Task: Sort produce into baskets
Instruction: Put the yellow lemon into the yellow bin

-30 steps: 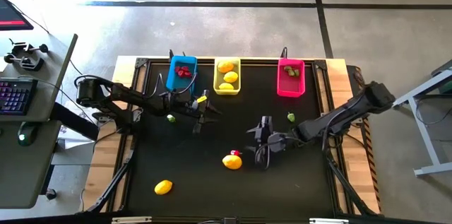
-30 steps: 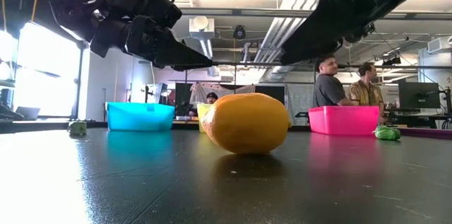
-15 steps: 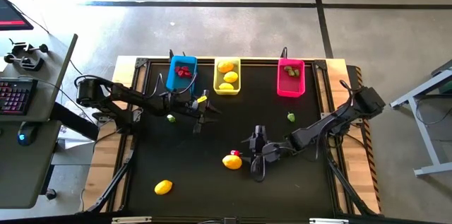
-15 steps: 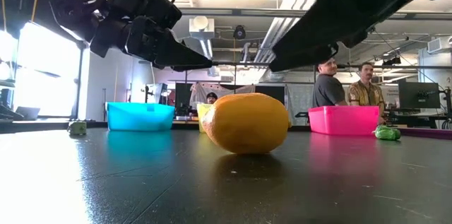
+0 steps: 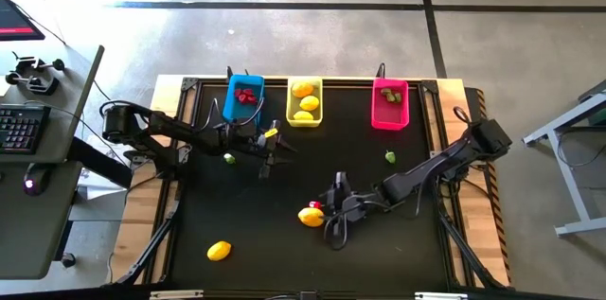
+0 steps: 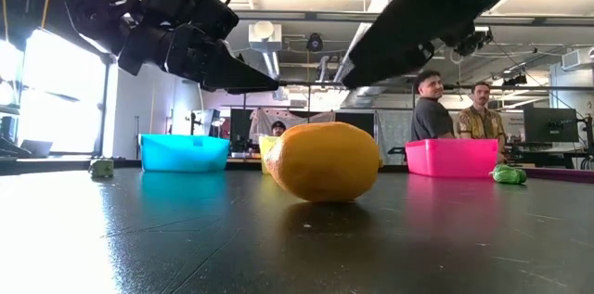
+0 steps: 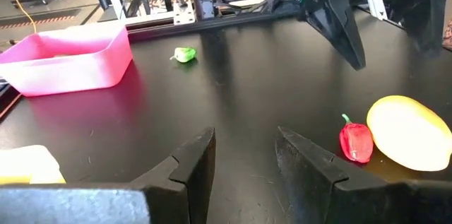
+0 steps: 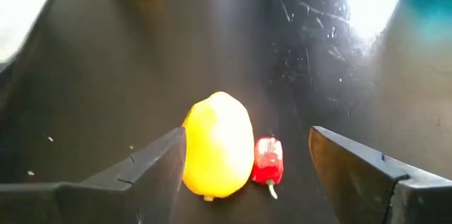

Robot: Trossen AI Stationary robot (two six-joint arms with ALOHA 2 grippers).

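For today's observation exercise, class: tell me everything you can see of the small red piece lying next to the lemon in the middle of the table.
The small red piece looks like a glossy plastic toy pepper, bright red with a thin greenish stem at one end. It lies on its side on the black table, right beside the lemon, close enough that they seem to touch. The right gripper, fingers wide open, hangs around both; nothing grips it.

3 baskets point(image 5: 243, 97); 5 lemons point(image 5: 310, 216); at least 4 green bits point(image 5: 390, 157); red bits point(image 5: 248, 95) uncounted.
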